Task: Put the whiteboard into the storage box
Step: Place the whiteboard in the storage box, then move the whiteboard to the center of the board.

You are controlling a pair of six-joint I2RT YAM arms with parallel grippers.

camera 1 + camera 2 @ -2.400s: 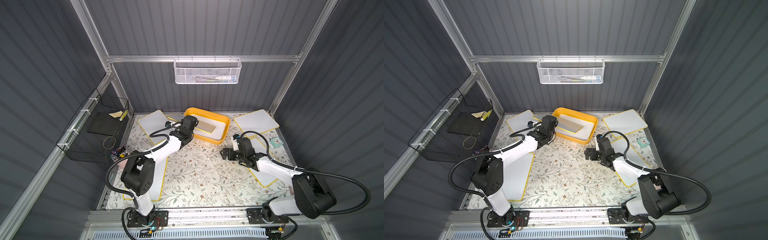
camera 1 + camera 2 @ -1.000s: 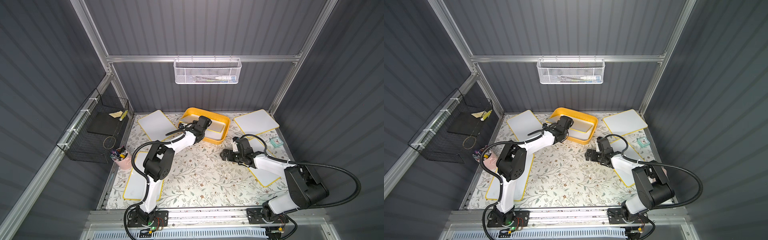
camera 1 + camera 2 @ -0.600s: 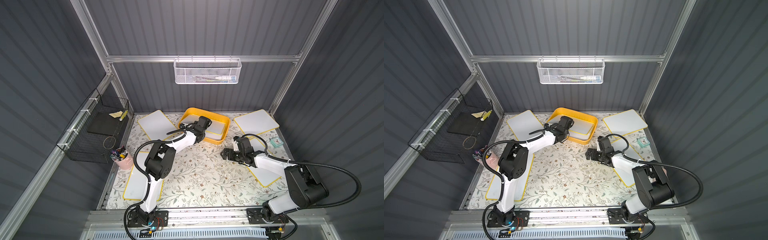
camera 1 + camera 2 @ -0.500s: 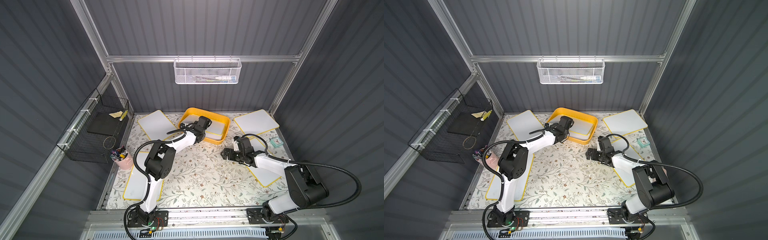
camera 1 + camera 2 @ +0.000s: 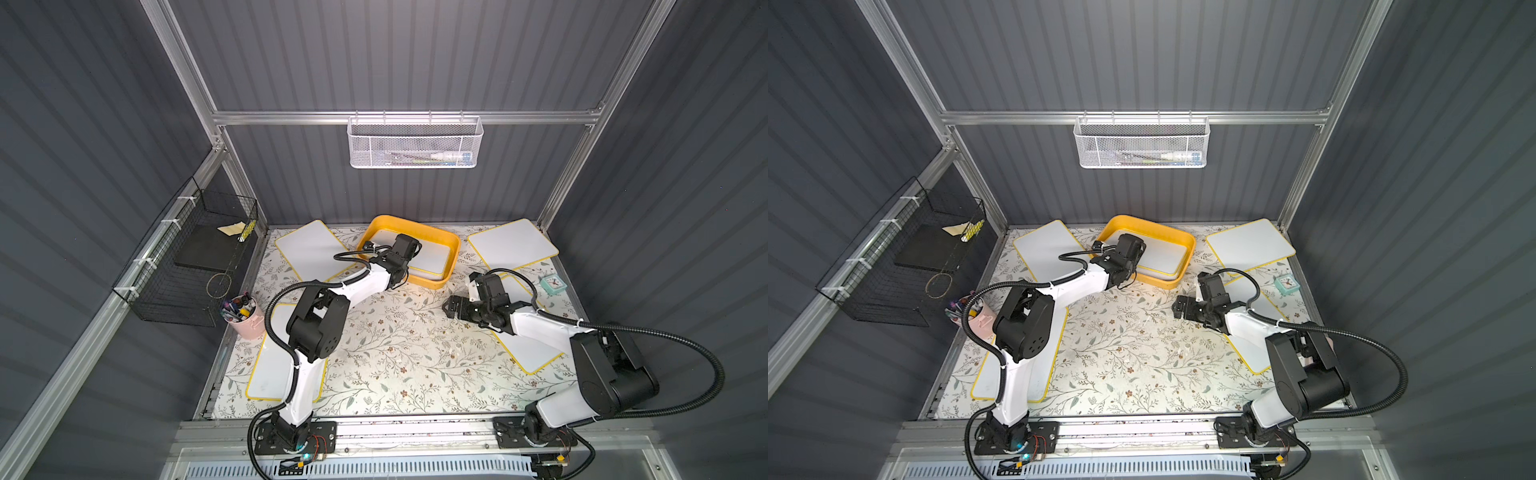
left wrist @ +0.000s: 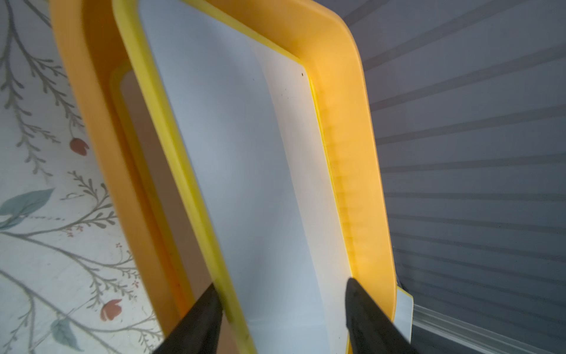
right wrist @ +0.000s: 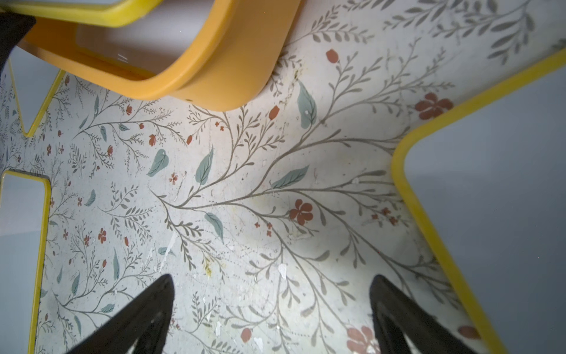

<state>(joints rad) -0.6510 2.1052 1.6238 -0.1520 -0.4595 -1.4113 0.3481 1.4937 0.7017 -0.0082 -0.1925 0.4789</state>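
Yellow storage box [image 5: 432,281]: worktop's back edge, whiteboard [image 5: 432,257] lying inside.
Your left gripper [image 6: 281,282]: nearer, over the whiteboard, jaws apart, holding nothing; its long side runs straight ahead.
Your right gripper [image 7: 272,276]: farther, wide apart, empty.

Left arm [image 5: 361,286] and right arm [image 5: 540,332]: white link shells, black joint housings. A black corrugated conduit [image 5: 268,322] runs along each. Pincer fingers [image 6: 196,318] are black and tapered.

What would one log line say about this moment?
whiteboard: in storage box | left fingers: open over whiteboard | right fingers: open, empty, over table
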